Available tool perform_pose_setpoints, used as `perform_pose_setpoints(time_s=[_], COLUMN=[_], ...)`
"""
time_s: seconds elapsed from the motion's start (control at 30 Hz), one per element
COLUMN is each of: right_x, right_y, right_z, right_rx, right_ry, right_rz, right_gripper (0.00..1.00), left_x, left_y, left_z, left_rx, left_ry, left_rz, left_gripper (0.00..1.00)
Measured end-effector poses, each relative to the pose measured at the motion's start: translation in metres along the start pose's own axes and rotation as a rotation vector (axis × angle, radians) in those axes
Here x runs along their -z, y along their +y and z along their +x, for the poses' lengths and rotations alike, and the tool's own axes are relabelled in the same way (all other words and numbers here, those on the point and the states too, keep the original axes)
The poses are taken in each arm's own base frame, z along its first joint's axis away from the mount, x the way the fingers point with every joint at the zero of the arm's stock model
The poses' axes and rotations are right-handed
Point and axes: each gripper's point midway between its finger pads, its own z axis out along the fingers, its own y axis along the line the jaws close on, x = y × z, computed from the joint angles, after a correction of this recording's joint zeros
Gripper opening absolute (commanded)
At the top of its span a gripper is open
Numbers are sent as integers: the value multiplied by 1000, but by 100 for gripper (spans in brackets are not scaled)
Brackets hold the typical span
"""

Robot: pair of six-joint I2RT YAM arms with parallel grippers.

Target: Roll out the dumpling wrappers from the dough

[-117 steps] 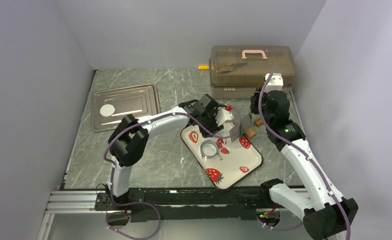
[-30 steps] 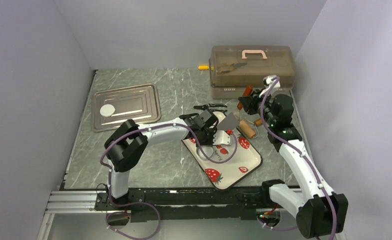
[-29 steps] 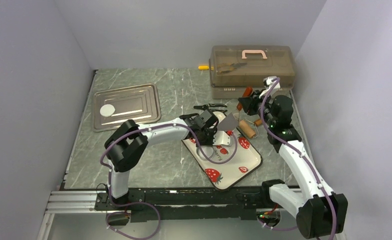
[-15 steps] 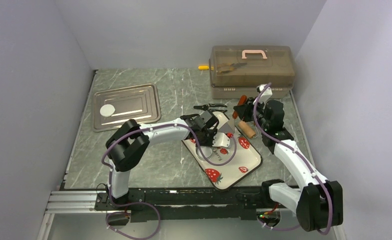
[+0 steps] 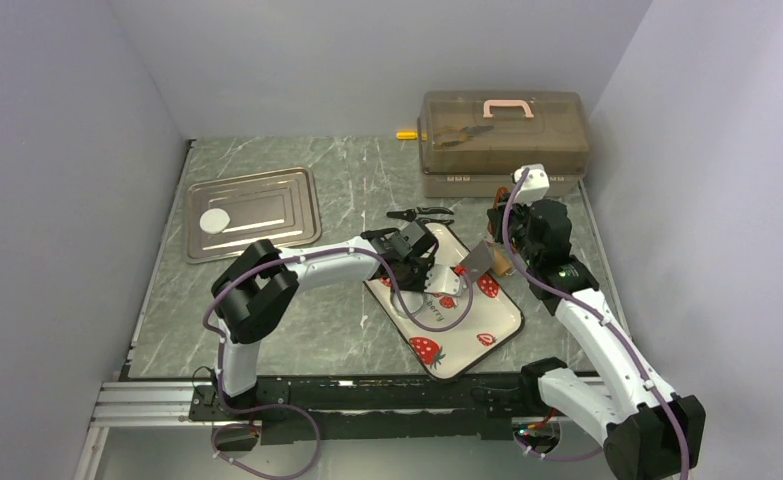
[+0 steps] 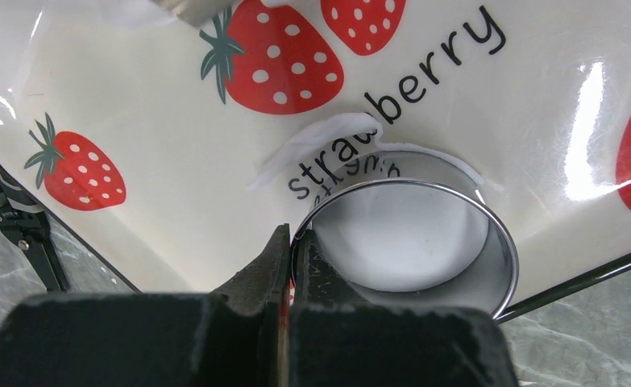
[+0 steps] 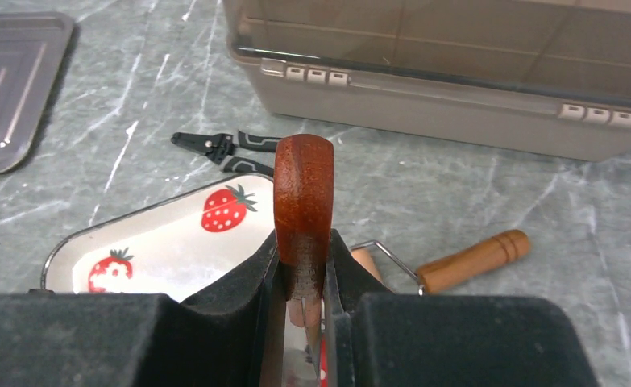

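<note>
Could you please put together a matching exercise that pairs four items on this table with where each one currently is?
Items:
1. cutter ring
2. scraper
3. roller
4. dumpling wrapper

Places:
A. on the steel tray
B. clamped in the right end effector
C. lying ungripped on the table
D. pinched by the left end effector, on the strawberry plate

Pairs: 1-D, 2-B, 3-C, 4-A

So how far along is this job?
Done: one round white dough disc on the grey metal tray. In hand: left gripper pinches the shiny metal ring around flattened dough on the strawberry-print tray; right gripper holds the wooden-handled scraper. Left: lifting that disc out.
</note>
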Motion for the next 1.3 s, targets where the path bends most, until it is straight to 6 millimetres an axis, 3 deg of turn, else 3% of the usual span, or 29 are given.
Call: perform_pose_setpoints(time_s=[0.23, 0.57, 0.7, 0.87, 1.3], right_x=[6, 13, 10, 4, 16], right_y=[-1, 46, 66, 66, 56], right_z=[-8, -26, -21, -19, -12], right_rx=[25, -149, -177, -185, -223], right_ry=[17, -48, -75, -101, -117], right_rz=[0, -168, -200, -153, -49], right_gripper=[0, 0, 0, 0, 0], left_x=[1, 1, 1, -1, 0], left_y=[3, 4, 4, 5, 10], left_z=[3, 7, 13, 18, 24], left_rx=[20, 87, 120, 159, 258], left_ry=[4, 10, 30, 43, 70], left_rz=[-7, -18, -27, -38, -92], left_gripper=[0, 0, 0, 0, 0])
